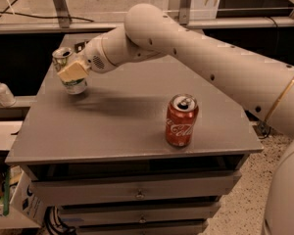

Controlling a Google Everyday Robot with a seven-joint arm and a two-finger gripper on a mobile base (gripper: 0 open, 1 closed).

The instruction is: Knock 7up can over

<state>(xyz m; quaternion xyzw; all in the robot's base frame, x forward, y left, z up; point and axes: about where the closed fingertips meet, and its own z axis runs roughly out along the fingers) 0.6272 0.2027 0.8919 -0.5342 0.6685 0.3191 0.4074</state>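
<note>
The 7up can, silver with green markings and an open silver top, is held just above the far left of the grey table. It leans slightly, with its top to the left. My gripper, with a pale yellow pad, is closed around the can's middle and hides part of its body. My cream arm reaches in from the right across the back of the table.
A red Coca-Cola can stands upright near the table's front right. A white pump bottle stands on a lower shelf left of the table. Drawers sit under the tabletop. Metal frame posts rise behind the table.
</note>
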